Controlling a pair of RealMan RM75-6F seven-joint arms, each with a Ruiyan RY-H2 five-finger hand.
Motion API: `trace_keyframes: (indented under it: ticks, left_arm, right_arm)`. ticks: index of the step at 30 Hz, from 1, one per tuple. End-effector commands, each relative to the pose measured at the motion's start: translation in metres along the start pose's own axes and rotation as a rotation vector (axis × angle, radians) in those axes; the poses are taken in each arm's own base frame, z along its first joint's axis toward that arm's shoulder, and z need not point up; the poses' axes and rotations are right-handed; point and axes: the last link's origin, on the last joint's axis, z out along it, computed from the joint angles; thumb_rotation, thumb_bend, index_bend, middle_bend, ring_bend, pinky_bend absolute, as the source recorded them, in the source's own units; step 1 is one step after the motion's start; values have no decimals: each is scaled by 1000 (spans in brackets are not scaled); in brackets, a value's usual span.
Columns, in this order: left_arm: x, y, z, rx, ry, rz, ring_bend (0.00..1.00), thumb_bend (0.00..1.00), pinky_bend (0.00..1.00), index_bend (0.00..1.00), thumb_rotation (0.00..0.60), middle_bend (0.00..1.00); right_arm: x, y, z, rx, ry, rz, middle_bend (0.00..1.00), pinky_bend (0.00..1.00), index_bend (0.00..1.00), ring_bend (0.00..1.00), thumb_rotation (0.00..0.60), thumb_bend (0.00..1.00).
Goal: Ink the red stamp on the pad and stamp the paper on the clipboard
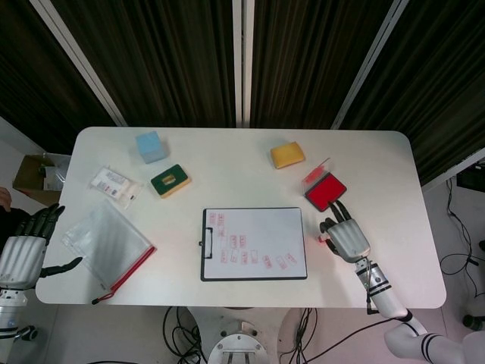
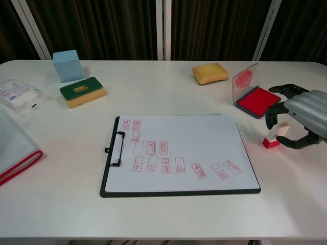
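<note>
Nearest the robot lies one black clipboard (image 2: 180, 192) with its clip on the left, carrying one sheet of paper (image 2: 194, 143) printed with about a dozen red stamp marks in loose rows.

Just right of the clipboard, the right hand (image 2: 302, 113) curls over the one red stamp (image 2: 274, 137), which stands upright on the desk (image 2: 163, 92). A finger rests at the stamp's top and the thumb hooks in beside it, but whether the stamp is truly gripped cannot be told. In the head view the same hand (image 1: 345, 236) covers most of the stamp (image 1: 323, 240).

Off the desk's left edge, the left hand (image 1: 21, 250) hangs with fingers spread wide and holds nothing. Beside it, on the desk, lies one clear zip pouch (image 1: 108, 243) with a red edge.

Farther back on the right sits one open ink pad (image 2: 256, 100), its red-smeared clear lid raised.

Toward the far side there are:
- one yellow sponge (image 2: 210, 73)
- one green-topped sponge (image 2: 82, 91)
- one light blue block (image 2: 67, 65)
- one small sealed packet (image 2: 18, 95)

The desk is white with rounded corners. Behind it hang dark ribbed curtains (image 1: 151, 53) between pale frame bars.
</note>
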Motion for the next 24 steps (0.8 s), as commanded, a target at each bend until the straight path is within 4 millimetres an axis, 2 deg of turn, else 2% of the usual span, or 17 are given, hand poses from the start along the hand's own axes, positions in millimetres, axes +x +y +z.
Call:
trace_keyframes:
  ticks: [1,10,24]
  left_arm:
    - [0,0,0,0,0,0,99,90,178,45,430,56]
    - [-1,0,1,0,-3,-2,99,90,178,44,425,56]
    - [-1,-2,1,2,-2,-2,99,90,178,45,429,56]
  right_arm:
    - [0,0,0,-5,3,1,450,0,504,35,600,261]
    - [-1,0,0,-18,1,-2,459,0,523,43,600,262]
    - [-1,1,2,-31,15,-6,529,0,593,91,600,305]
